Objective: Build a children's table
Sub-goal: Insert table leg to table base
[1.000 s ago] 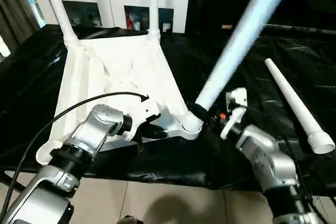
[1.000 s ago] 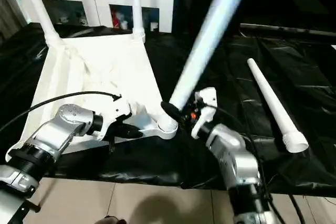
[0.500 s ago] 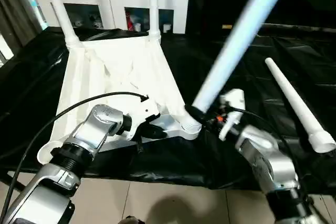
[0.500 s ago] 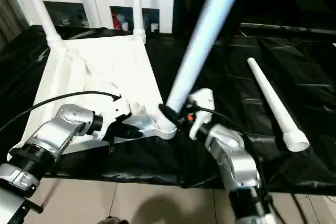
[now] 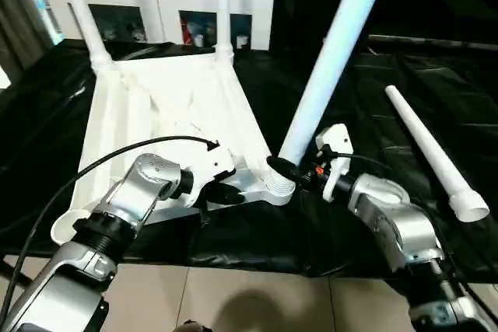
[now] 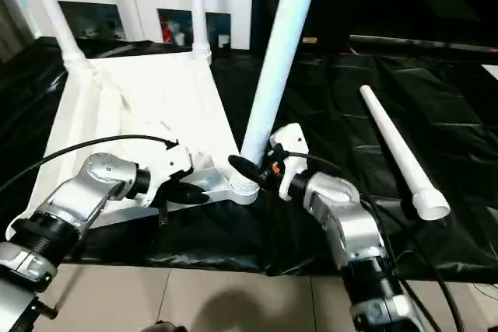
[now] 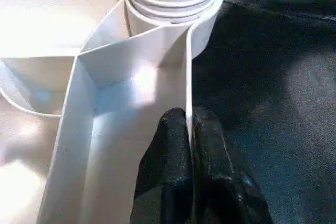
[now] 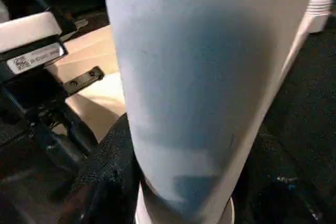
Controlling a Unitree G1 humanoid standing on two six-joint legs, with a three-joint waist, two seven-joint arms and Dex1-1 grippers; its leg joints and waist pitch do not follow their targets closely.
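Glossy black drape; left gripper [image 7: 190, 145] pinches ribbed top [image 5: 156, 106]; right gripper [image 6: 253, 170] clasps tapered leg [image 5: 331, 52].

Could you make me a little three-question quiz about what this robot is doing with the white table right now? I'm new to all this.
1. True or false: two legs already stand at the far corners of the upside-down table top.
2. Which hand grips the leg at the near corner socket?
A. the left hand
B. the right hand
C. neither
3. Fill in: one spare leg lies on the black ____, to the robot's right.

Key
1. True: far left leg and far right leg stand upright.
2. B: it grips the third leg just above the socket; the left hand pinches the top's edge wall.
3. cloth.
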